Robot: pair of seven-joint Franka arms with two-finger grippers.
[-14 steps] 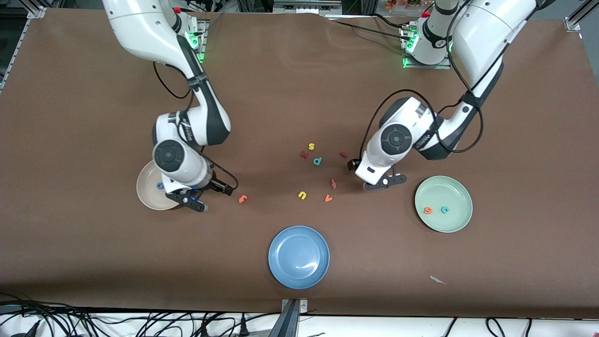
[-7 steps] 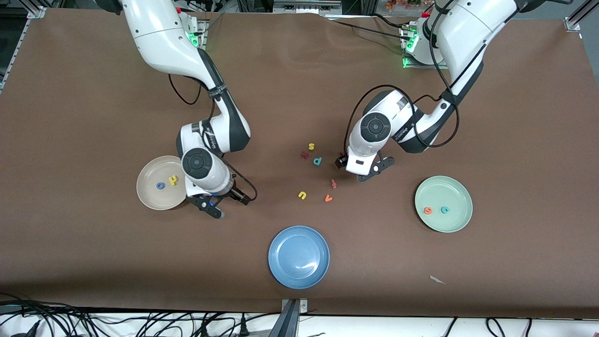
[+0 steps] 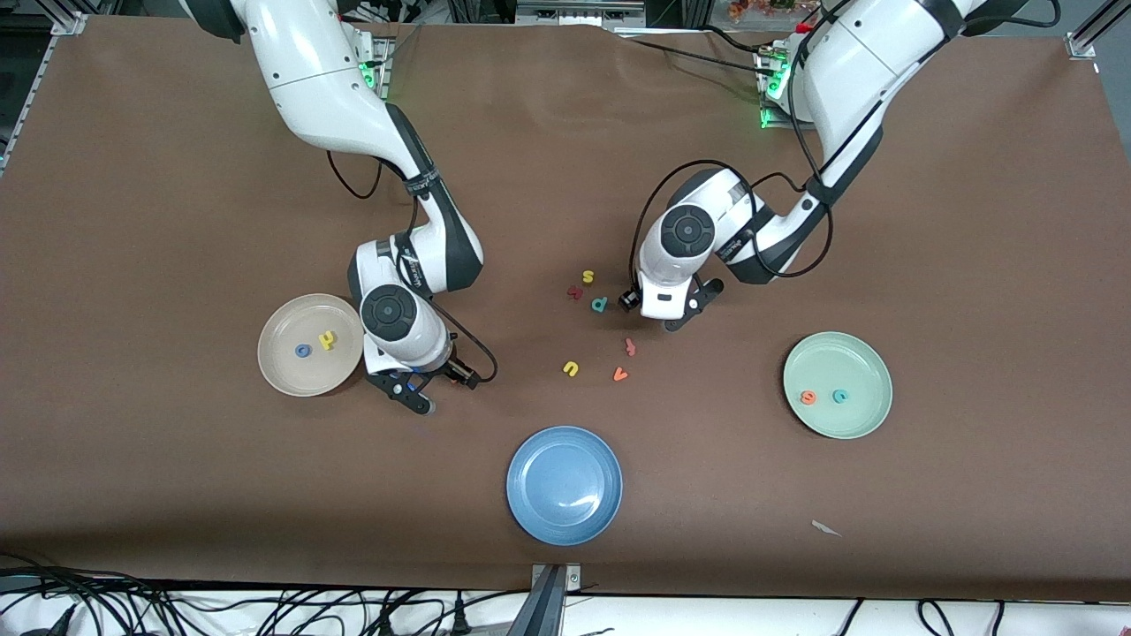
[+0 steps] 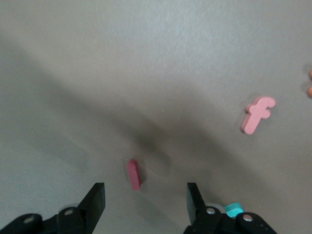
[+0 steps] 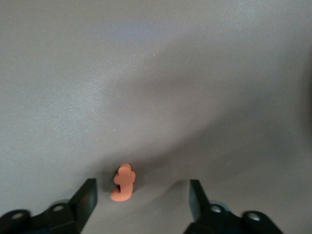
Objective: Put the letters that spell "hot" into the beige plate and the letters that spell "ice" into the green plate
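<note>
Two grippers open, empty | my left gripper (image 4: 144, 204) straddles red i (image 4: 133, 174), long axis along fingers | right gripper (image 5: 141, 204) straddles orange t (image 5: 123, 183)

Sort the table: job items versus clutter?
Job: beige plate (blue o, yellow h); green plate (orange e, teal c); orange t under right gripper; dark-red i under left gripper.
Clutter: blue plate, yellow s, yellow u, teal p, orange v, pink f, dark-red blocky letter.
</note>
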